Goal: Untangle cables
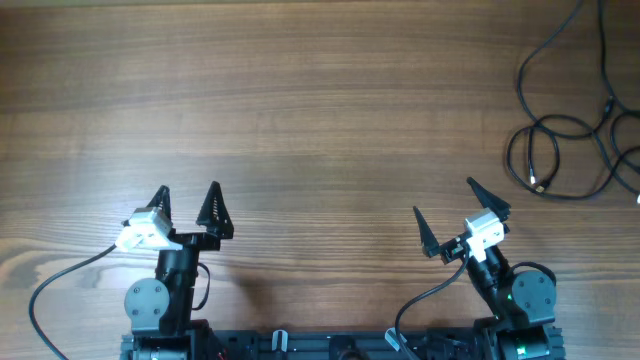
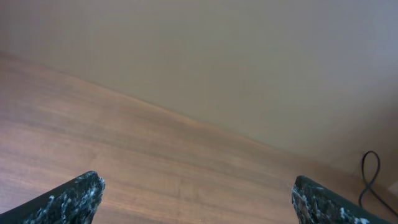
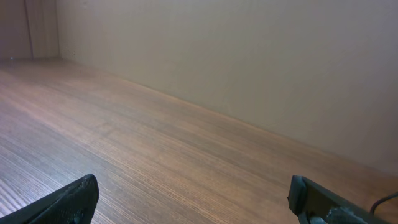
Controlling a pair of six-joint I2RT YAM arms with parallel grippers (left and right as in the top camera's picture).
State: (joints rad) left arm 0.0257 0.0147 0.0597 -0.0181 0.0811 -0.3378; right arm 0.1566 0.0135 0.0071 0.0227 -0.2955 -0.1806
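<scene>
Left hand (image 1: 188,190) and right hand (image 1: 443,196) open above the desk (image 1: 300,100), cables (image 1: 565,119) far right
Nearest the bases, each hand's black, pointed jaws stand wide apart, gripping nothing. Beyond them stretches brown wood with long streaked grain and a matt surface. At the far right corner the thin black cords lie in loose overlapping loops, small plugs (image 1: 536,183) showing, well apart from both hands

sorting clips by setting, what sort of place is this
Probably a robotics lab bench: a robot's left tool and right tool over a bare wooden table, loose black cables lying on it, a plain wall behind.
</scene>
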